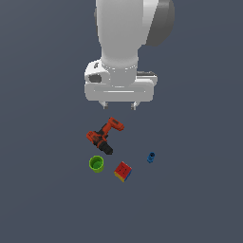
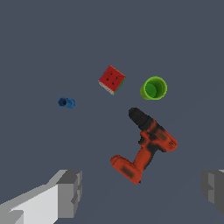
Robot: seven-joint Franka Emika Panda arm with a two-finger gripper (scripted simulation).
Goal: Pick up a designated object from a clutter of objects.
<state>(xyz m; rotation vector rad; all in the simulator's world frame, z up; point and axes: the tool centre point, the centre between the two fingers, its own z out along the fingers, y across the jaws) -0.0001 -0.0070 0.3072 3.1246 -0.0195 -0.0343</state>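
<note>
The claw (image 1: 119, 105) is hanging open and empty at the exterior frame's centre, above the drill (image 1: 104, 135). The blue piece (image 1: 151, 157) is lying on the tabletop (image 1: 199, 190) lower right of the claw, well apart, to the right of the cube (image 1: 123, 171) and the cup (image 1: 96, 163).

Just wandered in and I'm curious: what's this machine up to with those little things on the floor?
A white robot arm hangs above a few scattered items, its gripper open and holding nothing. Below lie a red-orange and black power drill, a small green cup, a red, yellow and blue cube and, set apart, the tiny blue knobbly piece it should pick up.
</note>
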